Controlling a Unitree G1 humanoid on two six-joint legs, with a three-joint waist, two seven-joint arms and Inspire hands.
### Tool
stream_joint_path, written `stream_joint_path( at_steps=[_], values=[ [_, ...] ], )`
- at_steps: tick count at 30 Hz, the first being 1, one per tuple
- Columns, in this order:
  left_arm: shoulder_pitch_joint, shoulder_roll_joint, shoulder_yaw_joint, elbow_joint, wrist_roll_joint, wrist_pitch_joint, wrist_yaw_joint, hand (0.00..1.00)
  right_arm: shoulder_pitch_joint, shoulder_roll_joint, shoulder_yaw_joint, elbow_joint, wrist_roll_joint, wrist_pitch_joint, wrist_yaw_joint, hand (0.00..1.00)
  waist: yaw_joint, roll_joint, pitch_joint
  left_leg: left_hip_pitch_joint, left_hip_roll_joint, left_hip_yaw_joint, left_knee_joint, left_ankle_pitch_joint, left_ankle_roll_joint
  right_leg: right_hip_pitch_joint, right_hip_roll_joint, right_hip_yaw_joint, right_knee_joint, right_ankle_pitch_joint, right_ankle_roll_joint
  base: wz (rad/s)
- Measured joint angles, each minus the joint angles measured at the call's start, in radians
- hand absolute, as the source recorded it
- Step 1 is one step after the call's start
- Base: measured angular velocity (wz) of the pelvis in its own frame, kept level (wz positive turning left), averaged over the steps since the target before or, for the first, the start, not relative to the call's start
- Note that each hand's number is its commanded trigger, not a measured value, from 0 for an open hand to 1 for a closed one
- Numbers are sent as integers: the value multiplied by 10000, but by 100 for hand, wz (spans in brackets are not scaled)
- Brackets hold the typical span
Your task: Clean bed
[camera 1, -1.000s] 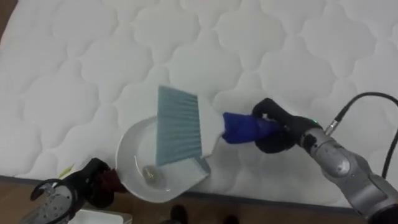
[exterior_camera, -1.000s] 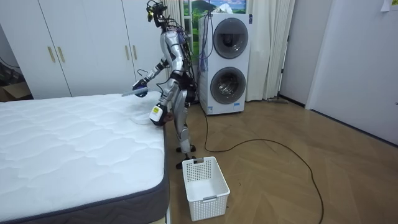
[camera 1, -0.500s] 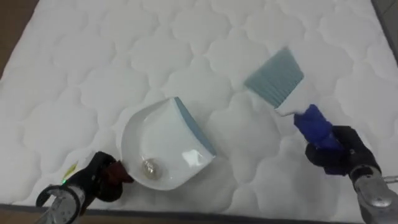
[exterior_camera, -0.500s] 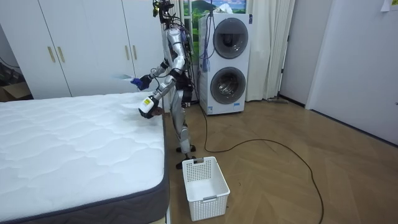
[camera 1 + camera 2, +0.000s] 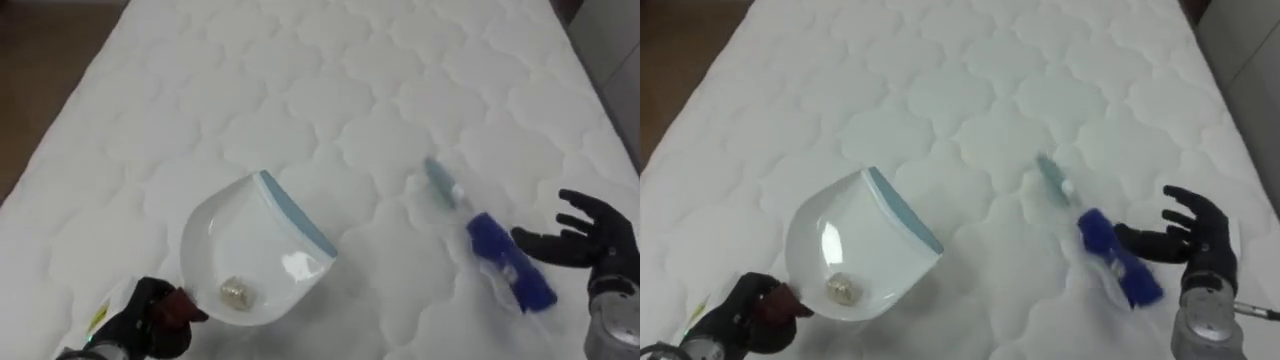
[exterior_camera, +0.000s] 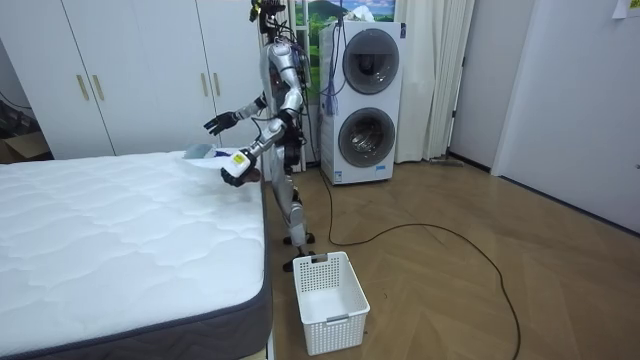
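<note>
Left eye view: white round plastic dustpan w/ blue-grey lip is over the white quilted mattress near its front edge, L hand curled tight on its dark handle. A small crumpled pale scrap sits in the pan's bowl. R hand is spread wide, holding nothing, just beside the blue-handled brush w/ grey-blue bristles. The brush is blurred, just released and still on its way down to the mattress, not yet settled. Risks, as I judge: pan looks tilted w/ lip facing away from robot, so any further tip of the L wrist could roll the scrap back onto the bed. The brush is near the bed's R side and could slide off if the R hand nudges it. Room view: robot stands at the bed's corner, w/ a white slatted plastic basket on the wood floor nearby, prob. the dump spot. Reaching it means turning w/ a loaded pan, so spill poss. Stacked white washer-dryer behind robot, white wardrobe doors beyond bed. Only the bed edge lies btwn pan and basket.
</note>
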Motion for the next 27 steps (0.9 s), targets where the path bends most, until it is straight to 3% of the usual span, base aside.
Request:
stream_joint_path(
  at_steps=[2,4,5,7,12,15,20,27],
  values=[
    [-3,-30,4,-227,-97,0,107,100,0,39,7,-157,-2,-22,-171,0,4,22,19,68,-17,2,-12,-1,0,44,1,194,6,7,12,-10],
    [-16,-101,4,-348,-155,-10,202,100,0,44,7,-265,-3,-39,-272,0,-21,67,74,131,-30,10,-25,-2,1,100,-4,207,6,15,25,-5],
    [-25,-149,3,-396,-153,-11,219,100,-1,47,30,-303,-5,-91,-358,0,-13,111,153,236,-32,38,-89,-4,2,151,2,238,7,16,27,-8],
    [-40,-238,3,-425,-153,-12,230,100,-1,103,38,-302,-10,-151,-397,0,-30,146,174,250,-11,79,-134,-9,4,128,16,257,5,16,28,-10],
    [-38,-402,3,-767,-145,-8,398,100,77,435,143,-464,-231,-144,-527,0,16,160,163,213,-34,163,-148,-14,-4,-2,75,475,33,31,5,-10],
    [-33,-484,3,-1483,-140,-14,423,100,358,633,141,-1404,-1018,-155,-567,0,42,169,144,239,-34,164,-148,-18,-12,8,93,558,28,31,5,-3],
    [-114,-666,2,-1722,-129,-12,442,100,444,894,147,-1782,-1917,-165,-457,0,11,181,132,372,-53,145,-169,-21,-16,159,81,555,-3,31,5,0],
    [-104,-757,-8,-1761,-134,-12,555,100,557,921,663,-1918,-2108,-165,-250,0,83,189,127,423,-13,108,-193,-23,-21,160,113,724,-5,32,4,-3]
  ],
)
